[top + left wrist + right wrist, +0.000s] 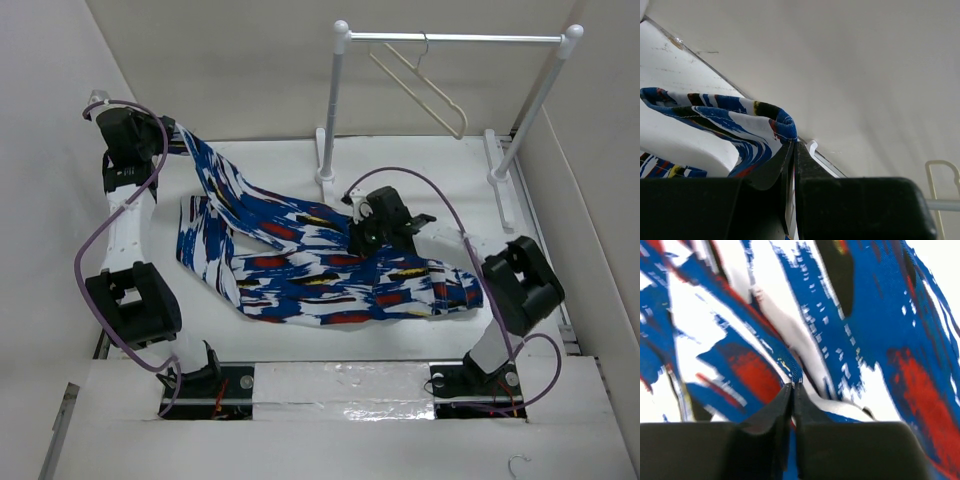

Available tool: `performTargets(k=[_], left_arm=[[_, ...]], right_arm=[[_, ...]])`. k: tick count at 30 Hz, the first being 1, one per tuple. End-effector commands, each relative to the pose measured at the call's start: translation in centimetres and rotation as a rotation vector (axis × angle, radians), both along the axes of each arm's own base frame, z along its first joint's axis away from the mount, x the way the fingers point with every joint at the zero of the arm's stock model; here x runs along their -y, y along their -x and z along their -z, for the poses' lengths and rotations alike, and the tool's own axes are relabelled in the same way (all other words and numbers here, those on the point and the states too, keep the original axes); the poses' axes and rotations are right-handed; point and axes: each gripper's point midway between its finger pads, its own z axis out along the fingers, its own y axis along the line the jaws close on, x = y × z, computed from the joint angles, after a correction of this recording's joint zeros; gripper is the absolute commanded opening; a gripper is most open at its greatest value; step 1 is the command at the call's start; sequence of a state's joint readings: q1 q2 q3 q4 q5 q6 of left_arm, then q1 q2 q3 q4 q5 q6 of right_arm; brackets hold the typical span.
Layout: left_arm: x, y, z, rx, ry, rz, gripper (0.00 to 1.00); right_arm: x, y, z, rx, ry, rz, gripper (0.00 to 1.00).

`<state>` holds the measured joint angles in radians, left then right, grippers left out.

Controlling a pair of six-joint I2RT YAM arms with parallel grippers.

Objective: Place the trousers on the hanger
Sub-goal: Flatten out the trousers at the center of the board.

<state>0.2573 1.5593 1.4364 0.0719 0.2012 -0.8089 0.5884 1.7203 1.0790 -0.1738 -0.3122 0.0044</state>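
The blue patterned trousers (pixel 320 270) lie spread across the table. One end is lifted to the far left. My left gripper (pixel 170 135) is shut on that raised hem (pixel 782 127), held above the table near the back left corner. My right gripper (pixel 357 222) is shut on a fold of the trousers (pixel 785 365) near the table's middle, low on the cloth. The cream-white hanger (pixel 425 90) hangs by its hook from the rail at the back; a piece of it shows in the left wrist view (pixel 942 172).
The white-posted garment rail (pixel 455 38) stands at the back right, its feet (pixel 325 155) on the table. White walls close in on the left, back and right. A spare metal hook (pixel 518 465) lies at the front right.
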Motion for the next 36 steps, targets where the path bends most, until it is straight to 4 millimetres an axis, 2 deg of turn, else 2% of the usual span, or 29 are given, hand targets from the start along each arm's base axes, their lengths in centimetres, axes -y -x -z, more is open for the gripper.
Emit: performTargets(k=[1, 2, 3, 4, 5, 7, 8, 9, 10, 13, 14, 18, 20, 22, 23, 24, 25, 26, 28, 31, 32, 34, 36], left_arm=[[-0.2, 0.3, -3.7, 0.109, -0.041, -0.004, 0.0], [-0.2, 0.2, -3.5, 0.104, -0.039, -0.004, 0.0], [-0.2, 0.1, -3.6, 0.106, -0.037, -0.004, 0.0], [-0.3, -0.1, -3.4, 0.1, -0.033, -0.008, 0.0], [-0.3, -0.1, -3.4, 0.102, -0.031, -0.005, 0.0], [-0.4, -0.3, -3.5, 0.103, -0.033, -0.009, 0.0], [-0.4, -0.4, -3.3, 0.097, -0.034, -0.01, 0.0], [-0.5, -0.5, -3.3, 0.097, -0.037, -0.013, 0.0], [-0.6, -0.6, -3.2, 0.095, -0.04, -0.014, 0.0], [-0.8, -0.7, -2.5, 0.084, -0.04, -0.023, 0.0], [-0.9, -0.8, -2.3, 0.081, -0.04, -0.026, 0.0], [-1.6, -0.5, -1.5, 0.065, -0.029, -0.05, 0.0], [-1.9, -0.4, -1.6, 0.072, -0.023, -0.05, 0.0], [-2.0, -0.2, -1.7, 0.074, -0.03, -0.053, 0.0], [-2.0, 0.0, -1.7, 0.077, -0.031, -0.058, 0.0], [-2.0, 0.2, -1.9, 0.086, -0.031, -0.058, 0.0], [-1.9, 0.3, -2.1, 0.096, -0.025, -0.058, 0.0], [-1.9, 0.5, -2.7, 0.111, -0.028, -0.061, 0.0], [-1.9, 0.6, -3.6, 0.125, -0.034, -0.062, 0.0], [-2.0, 0.7, -5.1, 0.152, -0.043, -0.071, 0.0], [-2.0, 0.6, -5.4, 0.162, -0.038, -0.071, 0.0], [-2.0, 0.4, -6.7, 0.188, -0.038, -0.073, 0.0], [-2.2, -0.1, -6.9, 0.188, -0.028, -0.078, 0.0]], right_arm=[[-0.7, 1.9, -3.4, 0.087, -0.035, -0.037, 0.0], [-0.3, 3.0, -2.9, 0.077, -0.026, -0.045, 0.0], [-0.5, 4.1, -3.8, 0.095, -0.041, -0.067, 0.0], [-0.6, 5.1, -3.9, 0.068, -0.055, -0.051, 0.0], [0.0, 6.4, -2.8, 0.04, -0.037, -0.05, 0.0], [-0.1, 8.3, -2.8, 0.028, -0.039, -0.039, 0.0], [0.1, 9.3, -2.4, 0.011, -0.035, -0.031, 0.0], [0.9, 10.4, -0.9, -0.01, -0.014, -0.011, 0.0], [0.6, 11.7, -0.9, -0.028, -0.037, -0.001, 0.0], [1.6, 13.7, 1.7, -0.092, -0.017, 0.039, 0.01], [1.9, 14.0, 2.3, -0.108, -0.003, 0.046, 0.06], [2.0, 15.3, 3.1, -0.159, 0.017, 0.042, 0.06], [1.9, 15.5, 2.4, -0.155, 0.003, 0.049, 0.09], [2.2, 14.9, 0.0, -0.1, -0.033, 0.082, 0.11], [2.7, 13.9, -2.4, -0.056, -0.061, 0.115, 0.07], [3.0, 13.5, -3.9, -0.033, -0.077, 0.133, 0.01], [3.0, 13.3, -5.3, -0.011, -0.095, 0.139, 0.0], [3.1, 12.6, -7.5, 0.027, -0.129, 0.15, 0.0], [3.7, 13.2, -10.5, 0.05, -0.184, 0.151, 0.0], [3.7, 15.2, -13.1, 0.06, -0.236, 0.109, 0.0], [3.3, 16.7, -13.3, 0.044, -0.243, 0.078, 0.0], [3.8, 18.6, -12.1, -0.004, -0.218, 0.071, 0.0], [3.5, 21.5, -11.1, -0.086, -0.236, 0.037, 0.0]])
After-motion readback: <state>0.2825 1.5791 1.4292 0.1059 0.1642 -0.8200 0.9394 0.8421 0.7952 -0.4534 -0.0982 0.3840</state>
